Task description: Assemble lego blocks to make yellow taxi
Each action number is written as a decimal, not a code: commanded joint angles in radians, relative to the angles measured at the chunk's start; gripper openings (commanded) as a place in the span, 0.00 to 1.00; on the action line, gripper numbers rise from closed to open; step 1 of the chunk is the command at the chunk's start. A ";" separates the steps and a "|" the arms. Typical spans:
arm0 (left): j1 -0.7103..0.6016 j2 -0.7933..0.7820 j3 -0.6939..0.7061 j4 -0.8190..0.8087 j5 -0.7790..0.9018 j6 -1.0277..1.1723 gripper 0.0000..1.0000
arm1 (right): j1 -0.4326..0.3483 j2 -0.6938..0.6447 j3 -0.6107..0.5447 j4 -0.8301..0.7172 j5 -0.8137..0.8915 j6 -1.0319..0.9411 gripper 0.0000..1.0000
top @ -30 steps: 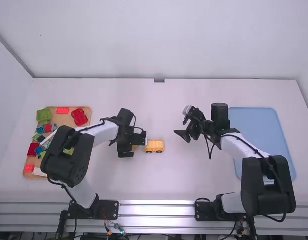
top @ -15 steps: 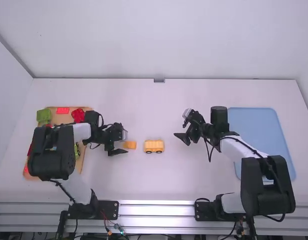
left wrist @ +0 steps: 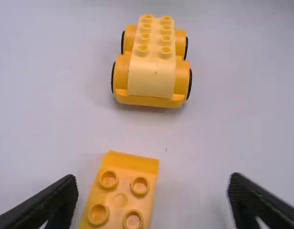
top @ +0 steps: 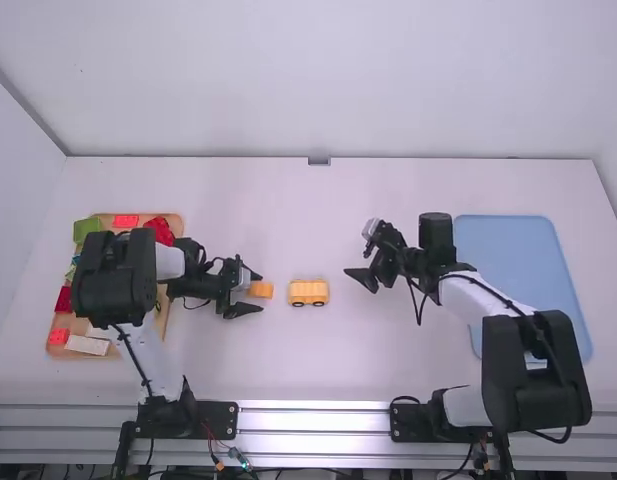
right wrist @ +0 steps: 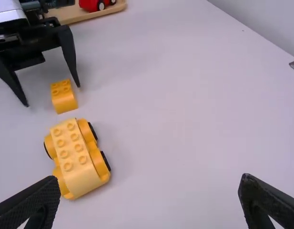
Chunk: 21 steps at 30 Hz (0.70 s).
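Observation:
My left gripper (top: pixel 256 291) is low over the table, open around the near end of a small orange-yellow block (top: pixel 261 289). In the left wrist view, the left gripper (left wrist: pixel 151 202) has its fingers apart, and the studded block (left wrist: pixel 120 195) lies between them, nearer one finger. Just beyond it stands the yellow wheeled car base (top: pixel 309 292) with a pale yellow studded brick on top, also seen as the car (left wrist: pixel 152 71). My right gripper (top: pixel 357 279) hangs open to the right of the car; in its wrist view the right gripper (right wrist: pixel 149 191) holds nothing.
A wooden tray (top: pixel 173 225) with red, green, blue and white blocks lies at the left, partly under the left arm. A blue tray (top: pixel 518 260) lies at the right, beside the right arm.
The left arm has drawn back leftward from beside the car, uncovering the small block, then its gripper edged right toward that block. The right arm has shifted very slightly left.

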 commanded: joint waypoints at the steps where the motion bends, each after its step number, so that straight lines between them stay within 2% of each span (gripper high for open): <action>1: -0.009 0.006 0.008 -0.004 0.008 0.045 0.76 | 0.004 -0.022 -0.008 0.003 -0.016 0.005 0.99; 2: -0.010 0.006 0.007 -0.001 0.005 0.045 0.75 | 0.004 -0.022 -0.008 0.004 -0.016 0.004 0.98; 6: -0.029 0.014 -0.004 0.038 -0.030 0.045 0.57 | 0.003 -0.022 -0.008 0.001 -0.016 0.004 0.99; 21: -0.026 0.015 -0.002 0.037 -0.095 0.000 0.47 | 0.003 -0.022 -0.008 -0.011 -0.016 0.003 0.98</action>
